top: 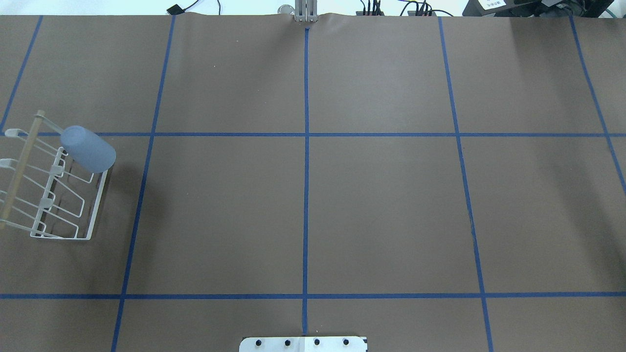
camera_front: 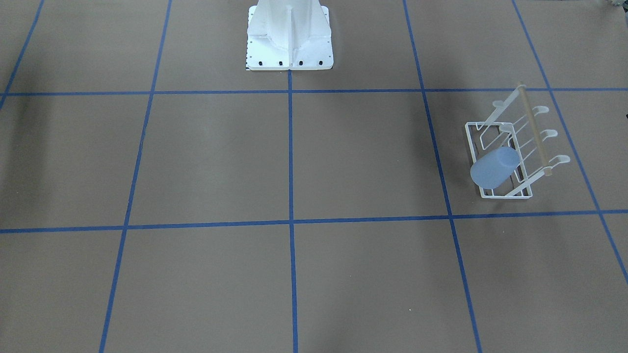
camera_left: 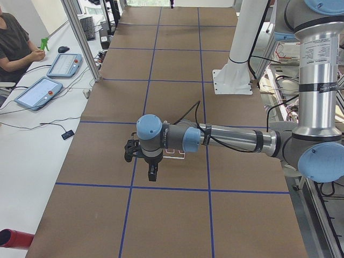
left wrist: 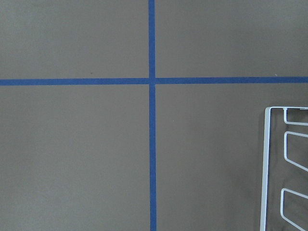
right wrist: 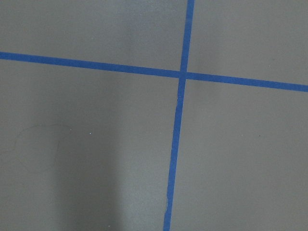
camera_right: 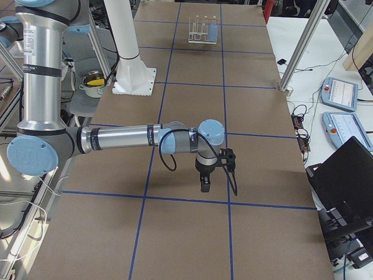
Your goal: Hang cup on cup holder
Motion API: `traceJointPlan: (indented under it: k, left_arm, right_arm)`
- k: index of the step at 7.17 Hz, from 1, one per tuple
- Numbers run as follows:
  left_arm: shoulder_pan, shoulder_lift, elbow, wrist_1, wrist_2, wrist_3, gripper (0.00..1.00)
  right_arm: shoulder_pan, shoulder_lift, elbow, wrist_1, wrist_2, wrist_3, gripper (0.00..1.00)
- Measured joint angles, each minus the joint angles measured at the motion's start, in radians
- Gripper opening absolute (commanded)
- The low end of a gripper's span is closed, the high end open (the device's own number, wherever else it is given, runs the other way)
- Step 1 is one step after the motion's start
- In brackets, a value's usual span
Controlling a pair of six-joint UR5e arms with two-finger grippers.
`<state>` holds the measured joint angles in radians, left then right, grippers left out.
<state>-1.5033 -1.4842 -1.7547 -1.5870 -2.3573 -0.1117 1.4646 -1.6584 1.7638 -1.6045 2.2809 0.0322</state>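
Observation:
The pale blue cup [camera_front: 494, 167] sits mouth-down and tilted over a prong at one end of the white wire cup holder [camera_front: 505, 195], whose tan wooden rod [camera_front: 536, 132] runs along its top. In the overhead view the cup [top: 88, 149] and the holder [top: 99, 205] are at the table's left edge. The left wrist view shows only a corner of the holder's base frame [left wrist: 264, 168]. My left gripper [camera_left: 153, 172] hangs above the table in front of the holder. My right gripper [camera_right: 204, 183] hangs far from the holder [camera_right: 201, 29]. I cannot tell whether either is open or shut.
The white robot pedestal [camera_front: 289, 39] stands at the table's robot-side edge. Blue tape lines [top: 306, 195] grid the brown table. An operator [camera_left: 13, 43] and tablets [camera_left: 37, 91] are at a side bench. A laptop [camera_right: 344, 175] lies beside the other end.

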Motion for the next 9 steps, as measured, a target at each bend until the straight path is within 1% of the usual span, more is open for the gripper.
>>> traceJointPlan:
  k: [4,9]
  left_arm:
    - [0.000,0.002,0.012,-0.035,-0.002,-0.001,0.98]
    - [0.000,0.004,0.015,-0.036,-0.008,-0.008,0.98]
  right_arm:
    - [0.000,0.001,0.000,0.000,0.000,0.000,1.00]
    - [0.000,0.001,0.005,0.000,0.002,0.000,1.00]
